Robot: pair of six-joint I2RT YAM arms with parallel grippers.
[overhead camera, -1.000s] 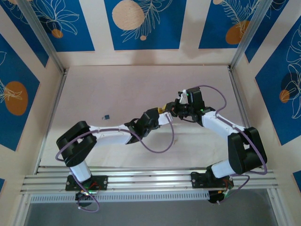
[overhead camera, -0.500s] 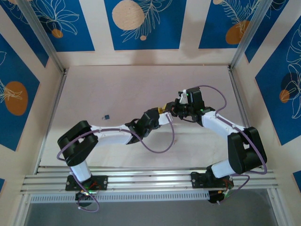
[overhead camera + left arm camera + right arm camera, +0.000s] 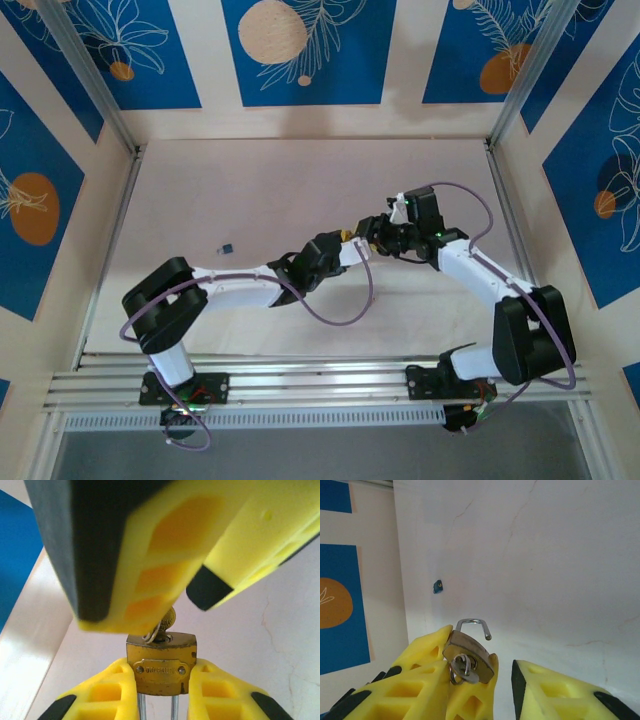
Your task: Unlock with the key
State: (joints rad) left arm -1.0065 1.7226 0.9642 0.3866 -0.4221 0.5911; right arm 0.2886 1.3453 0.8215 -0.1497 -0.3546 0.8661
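- Brass padlock (image 3: pixel 161 662) sits clamped between the two yellow fingers (image 3: pixel 112 692) of the left gripper (image 3: pixel 161 677). It touches both fingers, and its two steel legs run back toward that wrist.
- On the padlock face turned away from the left gripper, we see the key (image 3: pixel 168 621) seated in the keyhole. A thin wire ring (image 3: pixel 462 669) hangs from it.
- Just past the key, the right gripper (image 3: pixel 365 232) faces the left one tip to tip. Its jaws are parted with a clear gap between them, and they clasp nothing. One finger hangs close over the key, but we cannot tell whether it touches.
- From the right wrist, we see the shackle (image 3: pixel 472 625) rising beyond the padlock body, its hooked end free in the air.
- Farther out beyond the fingers, a small blue object (image 3: pixel 438 586) lies on the pale table (image 3: pixel 545 555), well apart from both grippers.
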